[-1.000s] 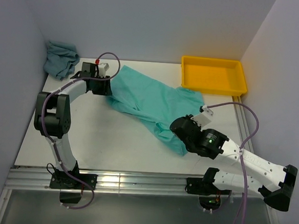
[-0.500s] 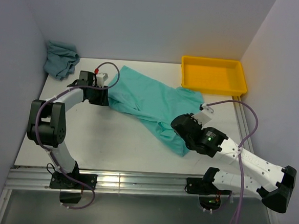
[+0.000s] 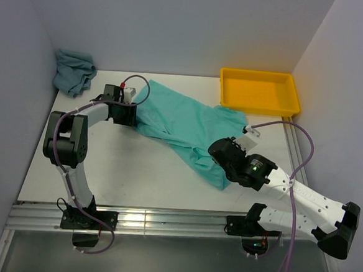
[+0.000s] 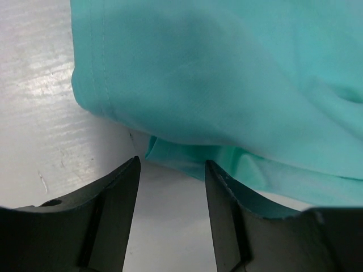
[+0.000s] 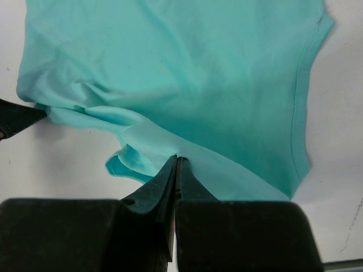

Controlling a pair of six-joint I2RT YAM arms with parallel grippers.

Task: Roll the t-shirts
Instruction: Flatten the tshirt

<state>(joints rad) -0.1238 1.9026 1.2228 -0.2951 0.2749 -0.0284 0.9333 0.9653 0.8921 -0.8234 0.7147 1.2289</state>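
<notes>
The mint shirt point(image 3: 182, 120) lies spread and rumpled across the middle of the bench point(image 3: 135, 170). It runs on a slant from the far left towards the near right, and a hemmed edge shows at each end. Its left end is folded, with a lower layer peeping out from under the top one.

The left pincer point(image 4: 172, 164) sits low at that end. It is partly open and holds nothing. Bare bench shows in the gap between its fingers, and the folded edge lies just past the tips.

The right pincer point(image 5: 177, 158) is at the shirt's near right end. It is fully closed, its tips hovering well above a fold where a paler flap meets the top layer, and creases run in towards that spot.

The grey shirt point(image 3: 74, 71) is bunched in the far left corner against the wall, well apart from the mint one. A yellow tray point(image 3: 293, 94) sits in the far right corner, just beside the mint shirt's right edge.
</notes>
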